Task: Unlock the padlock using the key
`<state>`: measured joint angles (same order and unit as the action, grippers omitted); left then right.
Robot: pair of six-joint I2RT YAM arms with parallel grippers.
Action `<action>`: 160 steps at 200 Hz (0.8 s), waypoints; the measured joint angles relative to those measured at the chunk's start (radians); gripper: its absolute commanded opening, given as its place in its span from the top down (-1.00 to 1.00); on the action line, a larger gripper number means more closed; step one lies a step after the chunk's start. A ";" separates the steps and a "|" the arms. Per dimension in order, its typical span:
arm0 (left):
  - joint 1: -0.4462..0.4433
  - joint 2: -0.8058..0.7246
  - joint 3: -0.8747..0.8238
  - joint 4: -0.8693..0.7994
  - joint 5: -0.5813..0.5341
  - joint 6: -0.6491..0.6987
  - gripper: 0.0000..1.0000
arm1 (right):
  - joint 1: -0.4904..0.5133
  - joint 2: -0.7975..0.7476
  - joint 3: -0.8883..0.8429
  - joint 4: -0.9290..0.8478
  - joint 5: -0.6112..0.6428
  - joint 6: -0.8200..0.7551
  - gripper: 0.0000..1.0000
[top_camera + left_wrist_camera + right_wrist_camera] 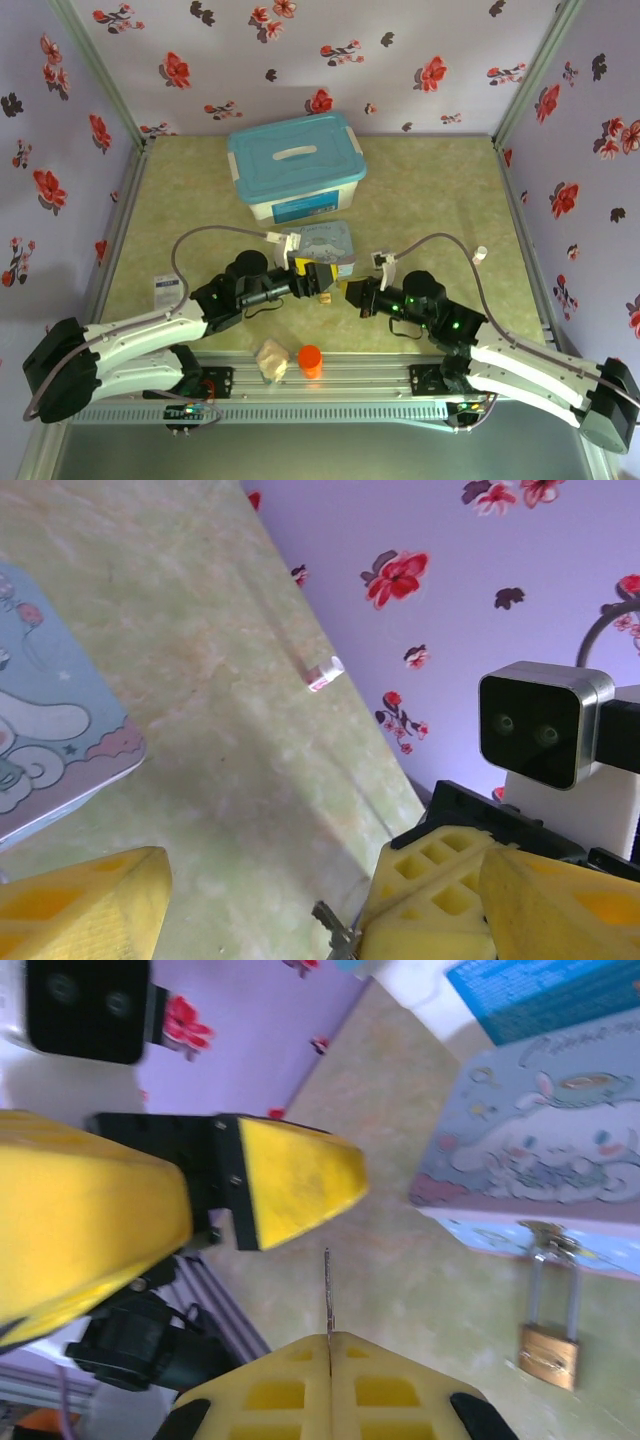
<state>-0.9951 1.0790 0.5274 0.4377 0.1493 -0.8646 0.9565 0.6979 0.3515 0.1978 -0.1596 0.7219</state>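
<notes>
Right claw [330, 1345] clenched on key [327, 1285], facing released left claw [320, 280]; padlock [548, 1353] hanging from pale-blue cartoon tin [540, 1150] on desk [450, 200].

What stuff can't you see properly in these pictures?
- Key, right wrist view: it is turned edge-on, so it is just a thin line. Its head is hidden inside the shut right claw.
- Padlock, right wrist view: its keyhole can't be made out. In the top view it is too small to show detail.
- Tin, left wrist view: cut off by the picture's left edge.
</notes>
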 measured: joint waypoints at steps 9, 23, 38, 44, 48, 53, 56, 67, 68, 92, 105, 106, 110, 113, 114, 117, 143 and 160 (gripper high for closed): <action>0.000 0.007 0.000 0.019 0.006 -0.009 -0.52 | -0.001 0.000 -0.005 0.030 -0.011 0.010 1.00; 0.000 0.025 0.000 0.050 0.019 -0.026 -0.36 | -0.001 0.000 -0.014 0.071 -0.025 0.021 1.00; -0.002 0.050 0.000 0.086 0.032 -0.049 -0.20 | -0.003 0.000 -0.029 0.115 -0.032 0.033 1.00; -0.003 0.058 0.000 0.098 0.039 -0.056 -0.10 | -0.007 0.000 -0.036 0.131 -0.033 0.040 1.00; -0.003 0.062 0.000 0.105 0.042 -0.060 -0.02 | -0.010 0.000 -0.041 0.140 -0.034 0.047 1.00; -0.005 0.067 0.000 0.114 0.045 -0.070 0.08 | -0.013 0.000 -0.046 0.147 -0.035 0.050 1.00; -0.005 0.068 0.000 0.120 0.047 -0.064 0.14 | -0.015 0.000 -0.048 0.151 -0.036 0.053 1.00; -0.007 0.070 0.000 0.134 0.053 -0.080 0.31 | -0.023 0.000 -0.057 0.165 -0.037 0.064 1.00; -0.007 0.070 0.000 0.135 0.053 -0.078 0.32 | -0.023 0.000 -0.058 0.166 -0.038 0.065 1.00; -0.009 0.071 0.000 0.159 0.061 -0.084 0.38 | -0.038 0.000 -0.061 0.188 -0.047 0.080 1.00; -0.009 0.074 0.000 0.167 0.062 -0.087 0.40 | -0.043 0.000 -0.061 0.200 -0.051 0.088 1.00; -0.009 0.074 0.000 0.167 0.062 -0.087 0.40 | -0.043 0.000 -0.061 0.201 -0.052 0.088 1.00; -0.009 0.076 0.000 0.169 0.062 -0.088 0.40 | -0.045 0.000 -0.061 0.203 -0.053 0.092 1.00; -0.009 0.076 0.000 0.169 0.062 -0.087 0.40 | -0.046 0.000 -0.061 0.203 -0.055 0.091 1.00; -0.009 0.076 0.000 0.169 0.062 -0.088 0.40 | -0.047 0.000 -0.062 0.204 -0.055 0.092 1.00; -0.009 0.077 0.000 0.169 0.062 -0.087 0.41 | -0.047 0.000 -0.062 0.205 -0.055 0.094 1.00; -0.010 0.085 -0.001 0.168 0.062 -0.091 0.80 | -0.047 0.001 -0.075 0.224 -0.059 0.101 1.00; -0.009 0.087 -0.002 0.169 0.062 -0.101 1.00 | -0.047 0.004 -0.079 0.228 -0.060 0.102 1.00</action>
<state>-1.0042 1.1664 0.5259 0.6064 0.2111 -0.9653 0.9092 0.7017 0.2726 0.4255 -0.2199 0.8238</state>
